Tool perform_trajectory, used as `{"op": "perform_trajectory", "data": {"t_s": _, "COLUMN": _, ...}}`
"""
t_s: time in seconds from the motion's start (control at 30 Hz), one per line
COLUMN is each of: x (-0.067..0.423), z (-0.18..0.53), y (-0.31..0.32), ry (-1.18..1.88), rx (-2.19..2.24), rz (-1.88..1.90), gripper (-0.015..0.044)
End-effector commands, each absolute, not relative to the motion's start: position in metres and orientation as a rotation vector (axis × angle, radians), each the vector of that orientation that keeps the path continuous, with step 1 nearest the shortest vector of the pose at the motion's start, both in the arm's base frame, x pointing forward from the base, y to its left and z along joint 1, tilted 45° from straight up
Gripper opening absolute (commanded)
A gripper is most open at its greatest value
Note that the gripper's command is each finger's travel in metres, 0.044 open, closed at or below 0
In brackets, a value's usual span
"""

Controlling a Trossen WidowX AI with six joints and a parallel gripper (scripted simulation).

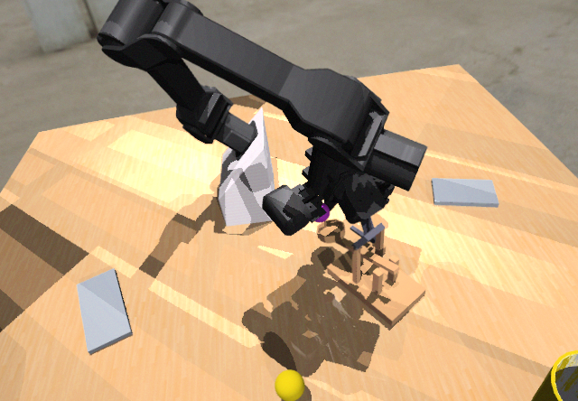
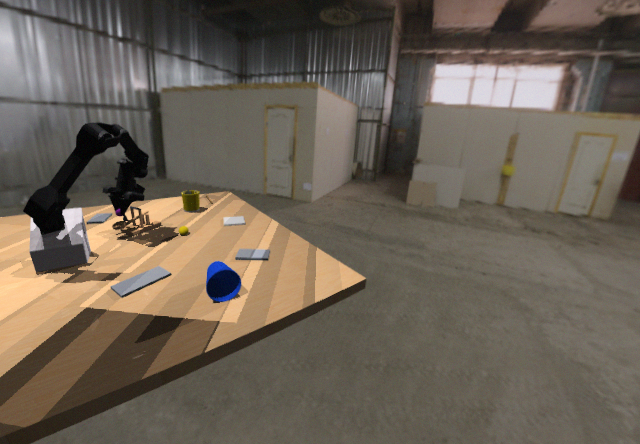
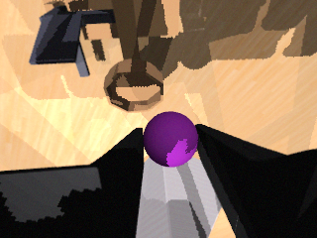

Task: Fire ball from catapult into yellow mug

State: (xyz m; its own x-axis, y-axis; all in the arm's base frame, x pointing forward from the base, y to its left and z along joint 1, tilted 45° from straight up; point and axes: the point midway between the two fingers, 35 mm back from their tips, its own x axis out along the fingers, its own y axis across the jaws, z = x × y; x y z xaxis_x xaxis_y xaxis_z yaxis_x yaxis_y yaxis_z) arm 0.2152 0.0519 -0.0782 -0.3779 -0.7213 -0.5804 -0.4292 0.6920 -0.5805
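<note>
Wooden table (image 1: 466,107) in metal shed. Gripper (image 3: 170,144) clamps purple ball (image 3: 170,138) just above catapult (image 1: 368,270) cup, mid-table. Yellow mug (image 1: 562,377) at near right corner.

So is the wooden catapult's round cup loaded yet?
Empty: the wooden cup shows only bare wood, and the gripper is holding the purple ball.

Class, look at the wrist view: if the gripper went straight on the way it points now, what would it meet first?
Probably the catapult's wooden cup, just ahead of the gripper and its purple ball; depth is unclear.
</note>
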Motion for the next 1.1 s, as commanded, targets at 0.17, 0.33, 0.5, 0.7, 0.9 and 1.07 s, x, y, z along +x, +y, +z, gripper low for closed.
{"op": "perform_trajectory", "data": {"t_s": 0.17, "x": 0.201, "z": -0.098, "y": 0.06, "ry": 2.063, "rx": -0.924, "rz": -0.433, "gripper": 0.0}}
{"op": "perform_trajectory", "data": {"t_s": 0.33, "x": 0.199, "z": -0.108, "y": 0.05, "ry": 2.063, "rx": -0.924, "rz": -0.434, "gripper": 0.0}}
{"op": "perform_trajectory", "data": {"t_s": 0.5, "x": 0.199, "z": -0.109, "y": 0.049, "ry": 2.063, "rx": -0.924, "rz": -0.434, "gripper": 0.0}}
{"op": "perform_trajectory", "data": {"t_s": 0.7, "x": 0.198, "z": -0.114, "y": 0.043, "ry": 2.063, "rx": -0.924, "rz": -0.434, "gripper": 0.0}}
{"op": "perform_trajectory", "data": {"t_s": 0.9, "x": 0.2, "z": -0.115, "y": 0.044, "ry": 2.054, "rx": -0.91, "rz": -0.436, "gripper": 0.0}}
{"op": "perform_trajectory", "data": {"t_s": 1.07, "x": 0.2, "z": -0.115, "y": 0.044, "ry": 2.054, "rx": -0.91, "rz": -0.436, "gripper": 0.0026}}
